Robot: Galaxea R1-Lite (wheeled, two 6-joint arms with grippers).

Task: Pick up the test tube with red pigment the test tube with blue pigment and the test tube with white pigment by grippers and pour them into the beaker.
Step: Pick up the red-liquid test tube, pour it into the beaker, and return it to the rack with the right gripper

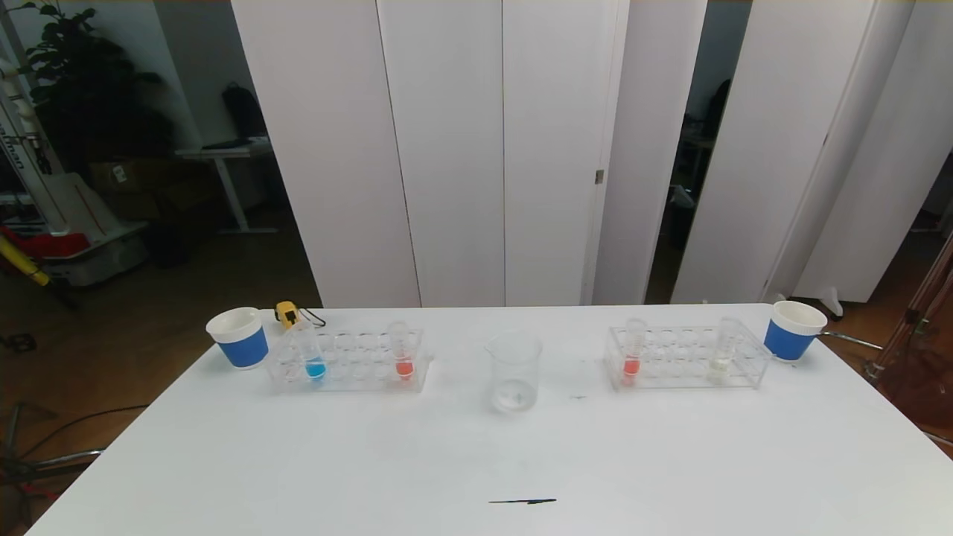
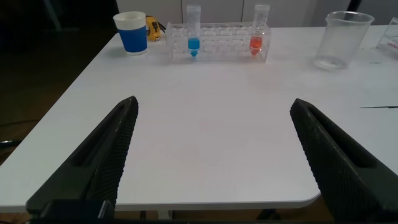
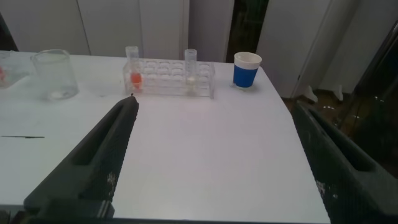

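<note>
Our left gripper (image 2: 211, 155) has its ribbed black fingers (image 2: 112, 149) spread wide with nothing between them, hanging low over the near left edge of the white table (image 1: 476, 461). Our right gripper (image 3: 214, 158) matches it at the near right edge, fingers fully apart and empty. Neither arm shows in the head view; only the wrist views show them.

Ahead of the left gripper we see a clear plastic rack (image 2: 217, 43) holding the test tube with blue pigment (image 2: 193, 31) toward its left end and a test tube with red pigment (image 2: 260, 31) toward its right end, both upright. A blue-and-white paper cup (image 1: 238, 337) stands just left of that rack, with a small yellow object (image 1: 287, 313) behind it.

The beaker (image 1: 514, 371), clear and cylindrical with a flared rim, stands mid-table between the racks, seemingly empty apart from a faint residue at its base.

The right-hand rack (image 1: 685, 359) holds a second red tube (image 1: 633, 353) and the test tube with white pigment (image 1: 724, 350), with another paper cup (image 1: 793, 330) just beside it. A thin dark mark (image 1: 521, 501) lies on the table nearer us.
</note>
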